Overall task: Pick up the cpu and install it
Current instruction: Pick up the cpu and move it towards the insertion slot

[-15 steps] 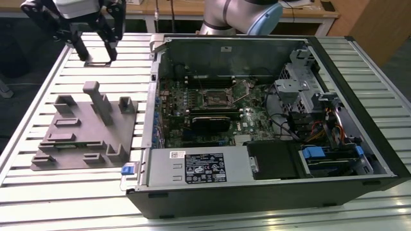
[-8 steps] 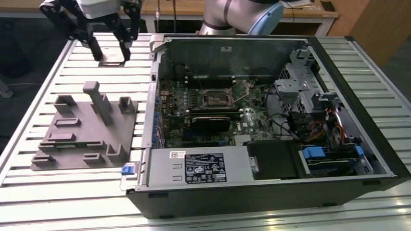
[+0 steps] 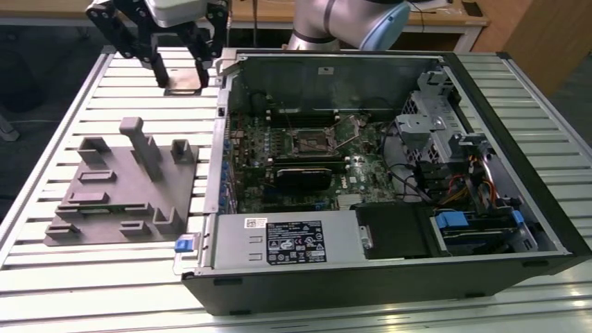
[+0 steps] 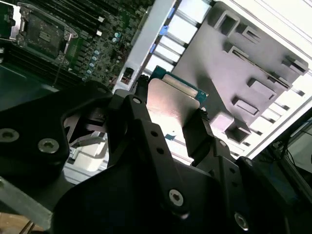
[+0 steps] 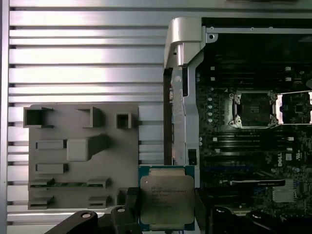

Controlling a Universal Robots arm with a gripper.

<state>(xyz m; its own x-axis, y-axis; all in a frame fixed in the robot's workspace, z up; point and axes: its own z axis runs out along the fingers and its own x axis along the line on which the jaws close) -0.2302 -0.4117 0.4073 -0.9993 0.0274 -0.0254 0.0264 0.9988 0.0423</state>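
Exterior view with both wrist views. The gripper [image 3: 182,78] hangs over the slatted aluminium table [image 3: 55,277] at the exterior view's upper left, just beside the far corner of the open computer case [image 3: 518,104]. Its two black fingers [image 5: 130,207] are set wide apart on opposite edges of the cpu [image 5: 166,197], which is lifted clear of the table. In the first wrist view the chip's silvery lid carries several lines of fine engraved print, and a green board edge frames it. In the second wrist view the cpu [image 4: 168,105] shows the same green rim between the fingers [image 4: 134,117].

The grey plastic fixture [image 3: 125,187], with upright posts and recessed pockets, lies on the table at the exterior view's left, well apart from the gripper. Inside the case the metal-framed socket [image 5: 253,109] stands open on the motherboard. A white-and-black printed label [image 3: 296,241] covers the power supply at the near side. The case wall stands between the gripper and the socket.
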